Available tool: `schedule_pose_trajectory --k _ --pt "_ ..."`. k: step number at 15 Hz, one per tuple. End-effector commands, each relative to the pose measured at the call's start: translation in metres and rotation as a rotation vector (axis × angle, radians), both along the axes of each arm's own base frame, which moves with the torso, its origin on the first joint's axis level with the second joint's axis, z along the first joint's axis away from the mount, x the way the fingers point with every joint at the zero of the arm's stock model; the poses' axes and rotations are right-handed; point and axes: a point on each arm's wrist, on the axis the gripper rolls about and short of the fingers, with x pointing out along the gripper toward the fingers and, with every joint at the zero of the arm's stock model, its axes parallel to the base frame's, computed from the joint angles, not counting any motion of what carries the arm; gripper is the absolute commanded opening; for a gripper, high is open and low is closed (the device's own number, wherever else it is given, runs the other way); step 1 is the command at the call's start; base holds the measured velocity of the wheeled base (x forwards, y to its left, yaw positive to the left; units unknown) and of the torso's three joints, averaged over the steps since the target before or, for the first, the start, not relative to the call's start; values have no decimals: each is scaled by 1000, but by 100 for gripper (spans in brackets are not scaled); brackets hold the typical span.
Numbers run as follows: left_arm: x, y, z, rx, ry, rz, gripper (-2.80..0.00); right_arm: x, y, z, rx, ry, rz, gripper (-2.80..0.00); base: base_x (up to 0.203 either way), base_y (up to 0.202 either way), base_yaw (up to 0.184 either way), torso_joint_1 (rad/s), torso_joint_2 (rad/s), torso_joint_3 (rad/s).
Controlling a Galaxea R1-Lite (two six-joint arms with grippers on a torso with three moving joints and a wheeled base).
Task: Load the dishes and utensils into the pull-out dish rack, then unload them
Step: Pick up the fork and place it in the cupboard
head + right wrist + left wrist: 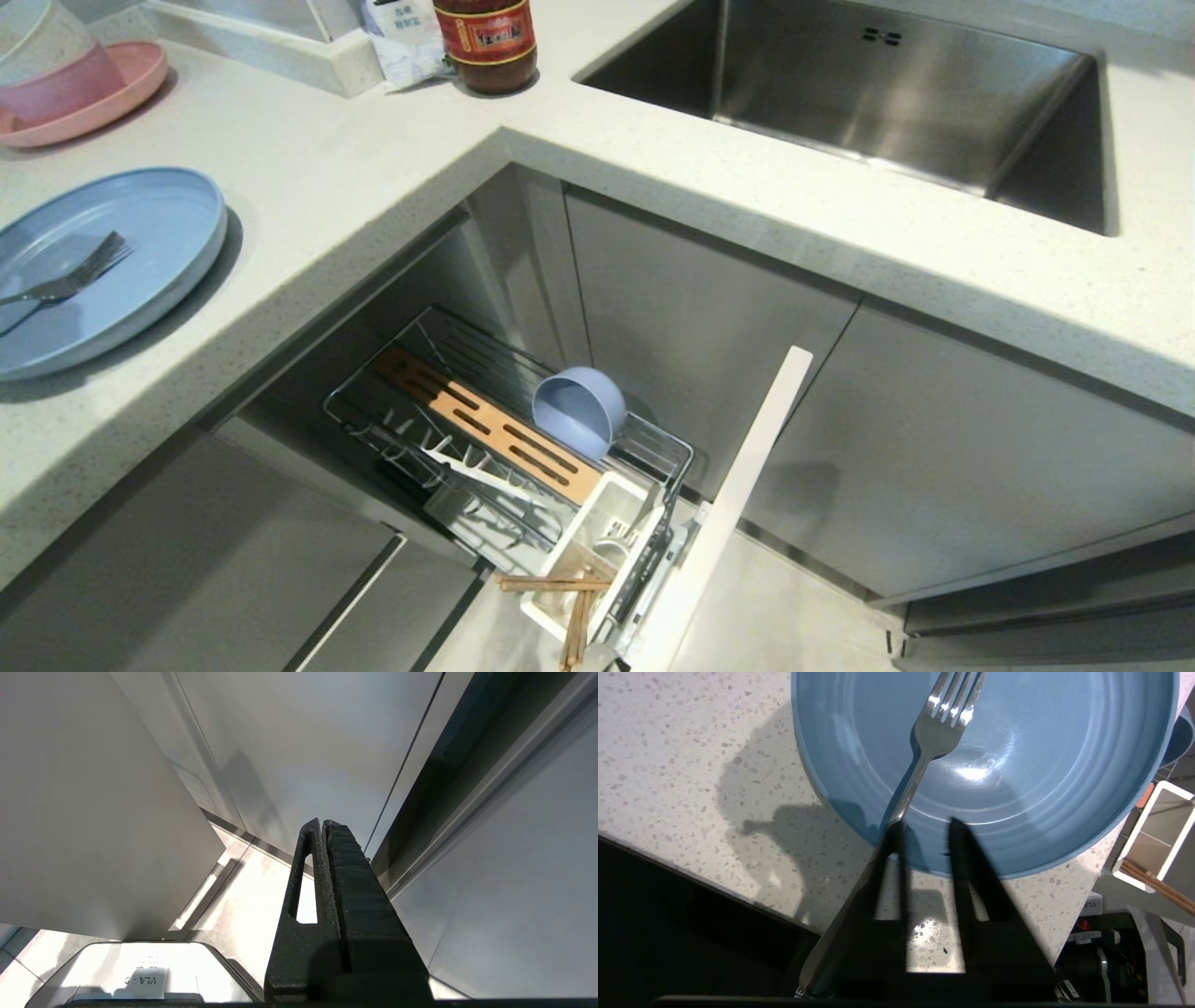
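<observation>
Resting across the blue plate [140, 252], the fork [70, 280] lay with its tines on the plate's floor and its handle reaching out over the rim. The plate sat on the tabletop [355, 187]. The left gripper [924, 826] hung over the plate's near edge, fingers slightly spread, 1 beside the handle, not pinching it. The bowl [579, 411] stood on edge in the rack [392, 439]; chopsticks [560, 597] lay in the utensil box [560, 560]. The right gripper [324, 823], pressed together, was by cabinet fronts.

Light-blue plate [140, 252] under a silver fork [65, 280], on a white speckled counter [373, 177], beside a pink plate [121, 93]
</observation>
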Motion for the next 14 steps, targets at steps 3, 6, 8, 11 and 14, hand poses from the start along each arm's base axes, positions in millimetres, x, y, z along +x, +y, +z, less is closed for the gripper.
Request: schedule_pose_trajectory --k 3,6,8,11,14 --pt "7 -3 -5 -18 18 -44 0 0 0 0 0 -3 -1 -280 0 0 0 0 0 0" --pt "15 -5 -12 -10 39 -71 0 0 0 0 0 -2 0 -280 0 0 0 0 0 0" --pt "21 -4 -17 11 36 -78 0 0 0 0 0 -3 -1 -280 0 0 0 0 0 0" --pt "26 -1 -24 44 32 -71 0 0 0 0 0 -2 0 -280 0 0 0 0 0 0" --pt "26 -2 -25 48 28 -78 0 0 0 0 0 -2 0 -280 0 0 0 0 0 0"
